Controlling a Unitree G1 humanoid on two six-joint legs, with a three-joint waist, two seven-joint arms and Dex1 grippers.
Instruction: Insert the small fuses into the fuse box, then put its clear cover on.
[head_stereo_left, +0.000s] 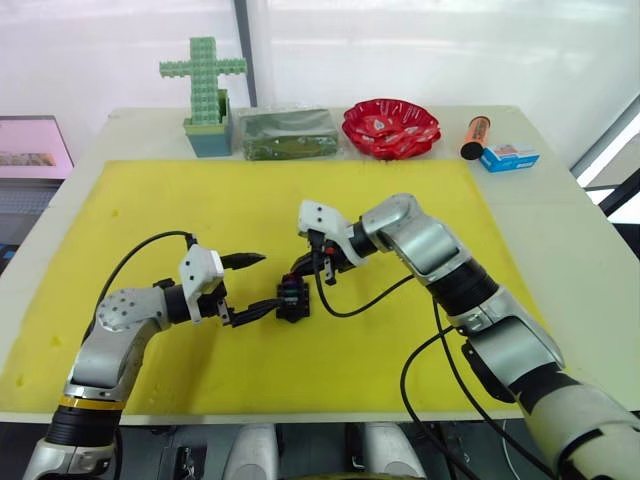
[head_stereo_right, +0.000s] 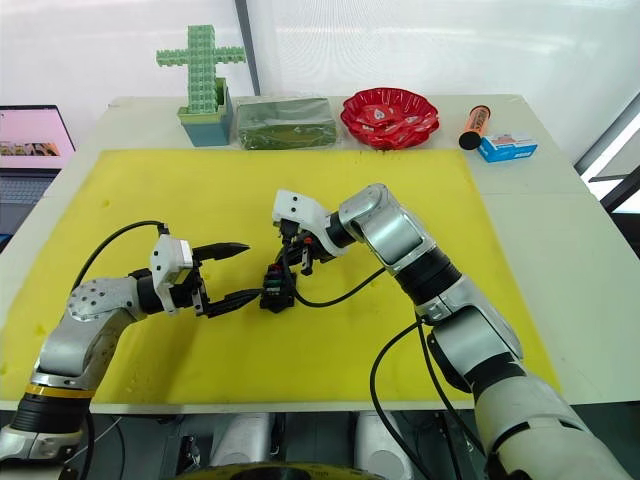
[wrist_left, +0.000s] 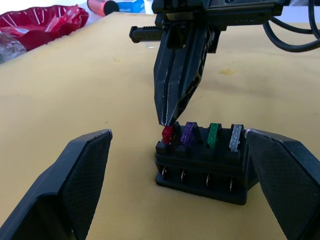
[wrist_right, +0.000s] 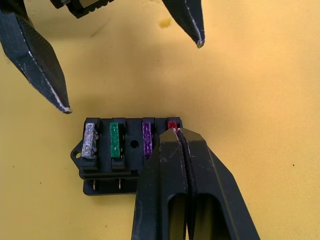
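Observation:
The black fuse box stands on the yellow mat, near its middle. Its top slots hold a row of small fuses: red, purple, green and grey. My right gripper is shut, and its tip touches the top of the red fuse at the end of the row. My left gripper is open, its two fingers straddling the box from the left without touching it. The clear cover is out of view.
Along the table's far edge stand a green block cross in a teal holder, a dark green box, a red bowl, an orange tube and a blue-white carton. A laptop sits off the table's left.

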